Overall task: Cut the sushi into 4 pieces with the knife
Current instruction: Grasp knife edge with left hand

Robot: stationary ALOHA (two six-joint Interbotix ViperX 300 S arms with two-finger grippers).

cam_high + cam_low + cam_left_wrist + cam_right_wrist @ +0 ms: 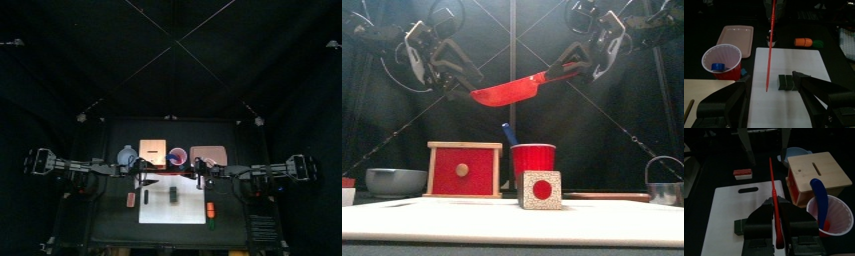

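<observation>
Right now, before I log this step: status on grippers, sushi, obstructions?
Right gripper shut on red knife, aloft. Left gripper open, empty. Sushi roll on white board, knife well above it. Nothing in the way.

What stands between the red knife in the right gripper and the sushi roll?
Nothing visible does: the red knife hangs in open air over the white board, the sushi roll lies bare on it.
</observation>
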